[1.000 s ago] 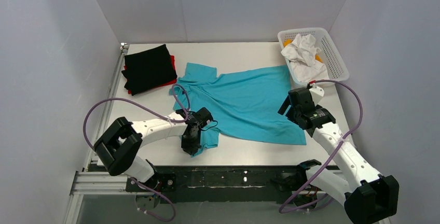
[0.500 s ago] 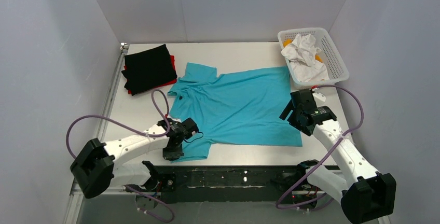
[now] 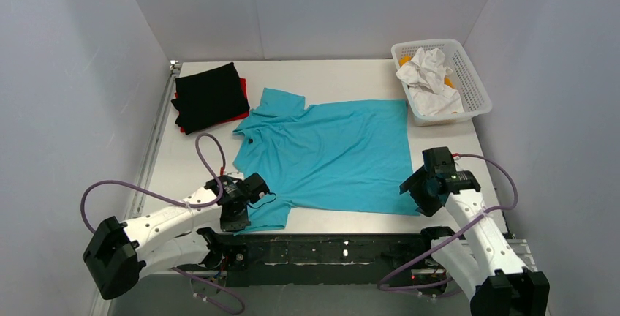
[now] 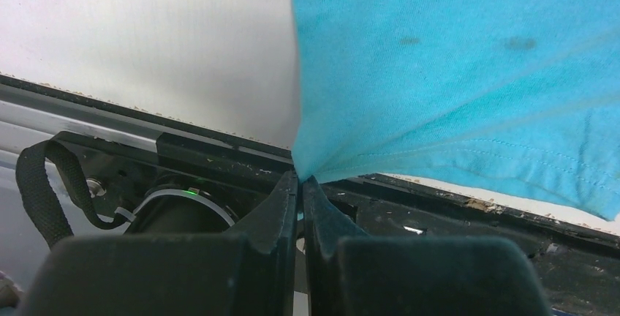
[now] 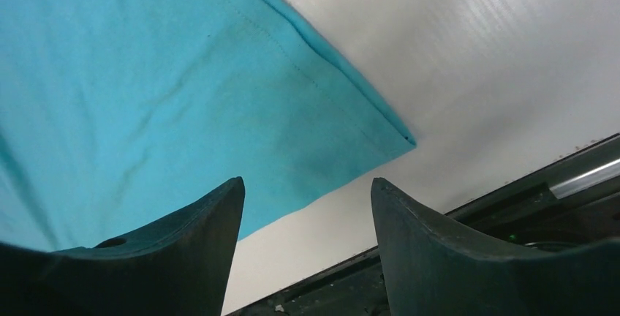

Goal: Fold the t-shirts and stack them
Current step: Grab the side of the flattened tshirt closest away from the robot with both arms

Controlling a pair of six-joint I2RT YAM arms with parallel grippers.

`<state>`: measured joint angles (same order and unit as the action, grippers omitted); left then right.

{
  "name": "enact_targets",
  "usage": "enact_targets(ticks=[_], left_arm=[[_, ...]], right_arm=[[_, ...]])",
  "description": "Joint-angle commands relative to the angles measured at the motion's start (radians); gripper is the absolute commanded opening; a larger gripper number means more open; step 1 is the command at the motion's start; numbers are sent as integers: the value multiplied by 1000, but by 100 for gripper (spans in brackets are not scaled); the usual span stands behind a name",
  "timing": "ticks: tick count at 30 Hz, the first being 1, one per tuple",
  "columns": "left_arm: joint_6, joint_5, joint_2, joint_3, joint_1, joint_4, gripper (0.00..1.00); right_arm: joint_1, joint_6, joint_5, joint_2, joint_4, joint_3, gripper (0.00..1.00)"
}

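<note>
While black shirt (image 3: 210, 96) sits folded on red one (image 3: 242, 115) at 10 o'clock of desk (image 3: 194, 162), left claw (image 4: 298, 184) at 7 o'clock pinches tight on turquoise shirt (image 3: 329, 155) sleeve. Shirt lies spread mid-desk. Right claw (image 5: 307, 184), 5 o'clock, gapes wide over hem corner.

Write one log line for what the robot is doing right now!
left gripper: shut on blue shirt edge | right gripper: open, by shirt corner | black shirt: folded, far left
</note>
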<state>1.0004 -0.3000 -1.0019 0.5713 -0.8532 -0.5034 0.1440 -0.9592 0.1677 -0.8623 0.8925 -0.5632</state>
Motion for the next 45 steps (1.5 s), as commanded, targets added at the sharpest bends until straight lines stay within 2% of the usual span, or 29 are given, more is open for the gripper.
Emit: enact_targets(ticks=[1,11,18,22,27,34,35,37,40,45], left_arm=[[24,3,-23,12,0,-115,0],[38,-16,-1,8,0,-101,0],[42,-25,-5,13,1,-102,0],[45,-28,2,15,0,-106,0],[63,-27,-13,25,0,-118,0],[61,-30,-20,44,0,-120,0],[62,-30,-22,44,0,-119,0],[57,-28,-24,51,0,-125,0],[61,-13,-13,82,0,-172,0],[75,94,23,107,0,-258,0]], right_arm=[[-4,-71,-84,84,3,45,71],[-4,-148,-155,27,-21,96,62],[-4,-152,-64,-69,-82,102,55],[-4,-129,-18,-108,-92,82,46],[-4,-110,-2,-107,-108,81,28],[-4,-71,8,-128,-134,74,21],[-4,-63,3,-134,-140,73,17],[-4,-44,-21,-147,-147,68,1],[-3,6,-70,-150,-80,23,1],[0,73,-130,-81,101,-76,1]])
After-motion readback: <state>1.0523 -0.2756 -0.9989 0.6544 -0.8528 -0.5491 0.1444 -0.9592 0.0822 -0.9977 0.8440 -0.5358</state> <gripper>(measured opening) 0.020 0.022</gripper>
